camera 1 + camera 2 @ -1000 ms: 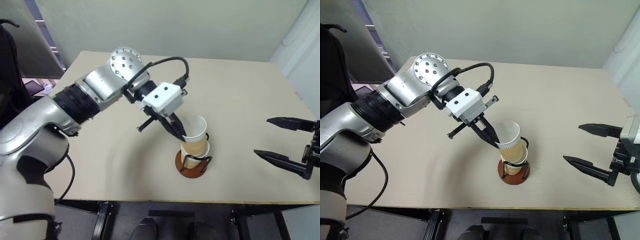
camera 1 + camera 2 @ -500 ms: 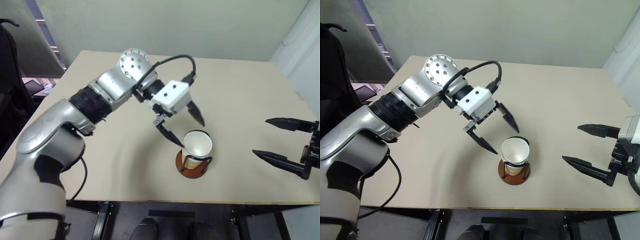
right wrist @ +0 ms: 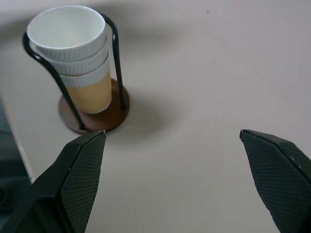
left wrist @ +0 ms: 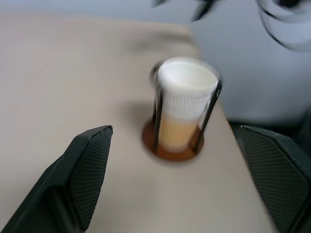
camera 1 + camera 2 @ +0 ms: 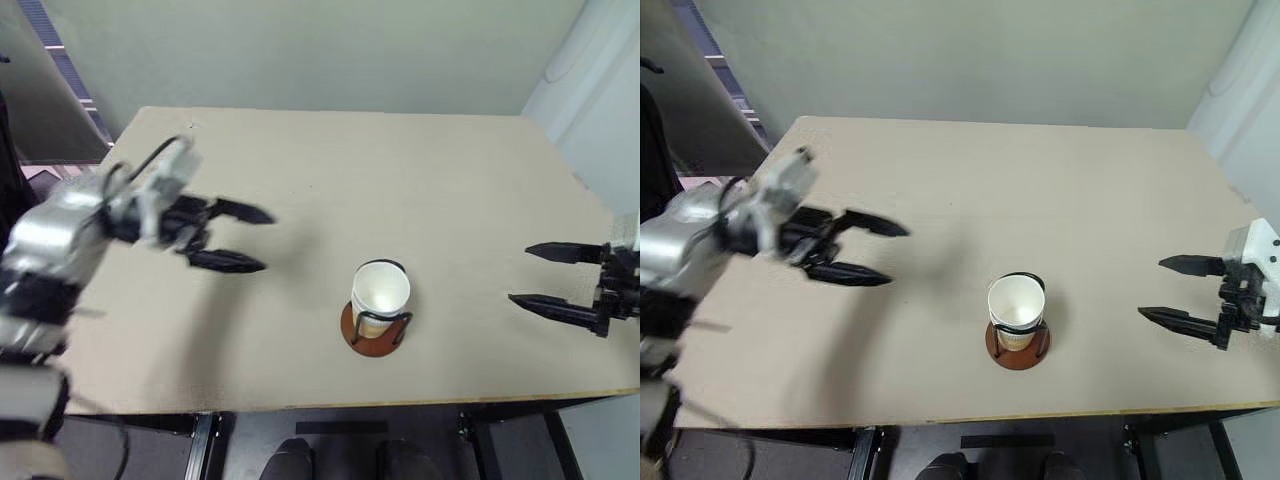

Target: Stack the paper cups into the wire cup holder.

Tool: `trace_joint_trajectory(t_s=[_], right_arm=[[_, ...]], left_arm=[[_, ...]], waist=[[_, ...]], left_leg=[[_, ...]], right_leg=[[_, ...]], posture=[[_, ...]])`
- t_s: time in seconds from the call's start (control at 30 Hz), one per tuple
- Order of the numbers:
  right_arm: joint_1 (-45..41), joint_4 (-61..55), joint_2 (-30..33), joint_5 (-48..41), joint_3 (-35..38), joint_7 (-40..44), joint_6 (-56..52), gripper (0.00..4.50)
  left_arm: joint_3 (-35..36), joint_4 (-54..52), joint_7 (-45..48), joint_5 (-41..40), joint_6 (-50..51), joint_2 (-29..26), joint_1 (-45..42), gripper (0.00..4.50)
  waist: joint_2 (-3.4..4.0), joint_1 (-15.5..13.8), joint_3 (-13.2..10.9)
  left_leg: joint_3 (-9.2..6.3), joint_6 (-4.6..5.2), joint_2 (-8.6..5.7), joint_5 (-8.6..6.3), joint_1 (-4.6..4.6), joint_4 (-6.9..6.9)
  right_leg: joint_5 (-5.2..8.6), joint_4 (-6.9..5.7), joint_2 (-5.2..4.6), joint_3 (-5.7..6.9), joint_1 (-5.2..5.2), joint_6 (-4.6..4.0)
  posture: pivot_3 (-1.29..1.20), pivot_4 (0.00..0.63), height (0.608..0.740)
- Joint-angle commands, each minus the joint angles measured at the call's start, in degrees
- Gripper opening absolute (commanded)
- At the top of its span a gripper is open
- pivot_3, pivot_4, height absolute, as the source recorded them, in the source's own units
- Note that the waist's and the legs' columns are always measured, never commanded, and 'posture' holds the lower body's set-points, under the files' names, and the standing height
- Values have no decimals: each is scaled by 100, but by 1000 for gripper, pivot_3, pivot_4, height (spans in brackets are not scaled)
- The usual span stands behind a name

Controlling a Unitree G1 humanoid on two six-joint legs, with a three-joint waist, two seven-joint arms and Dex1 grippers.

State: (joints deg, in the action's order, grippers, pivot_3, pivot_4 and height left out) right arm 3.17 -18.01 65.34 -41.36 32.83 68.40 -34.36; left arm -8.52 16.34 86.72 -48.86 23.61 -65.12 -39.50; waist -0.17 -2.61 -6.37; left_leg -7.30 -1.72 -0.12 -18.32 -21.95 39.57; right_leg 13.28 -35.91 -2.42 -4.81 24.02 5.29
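Paper cups (image 3: 73, 53) nested in wire cup holder (image 3: 115, 58) (both tools apart, empty)

The holder (image 5: 373, 325) is set on the table (image 5: 400, 180), near the front edge and about midway across. The cups (image 3: 73, 43) are nested one inside another within it — three rims are seen stacked in the right wrist view — and the wire loops are stood around them. The left gripper (image 5: 245, 238) is placed over the table's left part, well apart from the holder, its fingers spread and pointed toward the middle. The right gripper (image 5: 545, 274) is placed at the right edge — also well apart from the holder, fingers spread and pointed inward.
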Motion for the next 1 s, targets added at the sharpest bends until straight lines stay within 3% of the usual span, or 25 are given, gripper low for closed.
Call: trace_joint_trajectory(t_s=[0.03, 0.13, 0.4, 0.73, 1.0], right_arm=[[387, -191, -81, -35, 629, 353, -13, 4500], [443, -140, -119, -18, 638, 383, 6, 4500], [-851, 249, -98, 47, -630, 346, 125, 4500], [-1359, 629, -78, 219, -1039, 526, 152, 4500], [-1585, 605, -292, 253, -1322, 282, 98, 4500]], left_arm=[[1580, -985, -446, -487, 651, -342, 1357, 4454], [2481, -1561, -760, -477, 933, -314, 2468, 4454], [3180, -2264, -1461, -484, 1290, 270, 2965, 4454], [3678, -2686, -1615, -383, 1414, 589, 3590, 4454], [3620, -2000, -1172, 44, 944, 746, 3650, 4454]], waist=[[-3, -42, 1], [-9, -67, 3], [-23, 32, 1], [-23, 64, 1], [-23, 68, 1]], left_leg=[[-6, -2, -1, 1, -1, -3], [-9, -4, -2, 2, 13, -16], [21, -33, -6, 27, 116, -33], [8, -52, 8, 24, 101, -84], [2, -61, 22, 22, 105, -89]], right_leg=[[5, 1, 2, 1, 1, -9], [23, -8, 1, -8, -14, -42], [75, -103, 2, -12, -62, -147], [62, -105, 6, -6, -21, -125], [63, -110, 6, -5, -19, -127]], posture=[[0, 150, 740], [0, 150, 740], [0, 150, 740], [0, 150, 740], [0, 150, 740]])
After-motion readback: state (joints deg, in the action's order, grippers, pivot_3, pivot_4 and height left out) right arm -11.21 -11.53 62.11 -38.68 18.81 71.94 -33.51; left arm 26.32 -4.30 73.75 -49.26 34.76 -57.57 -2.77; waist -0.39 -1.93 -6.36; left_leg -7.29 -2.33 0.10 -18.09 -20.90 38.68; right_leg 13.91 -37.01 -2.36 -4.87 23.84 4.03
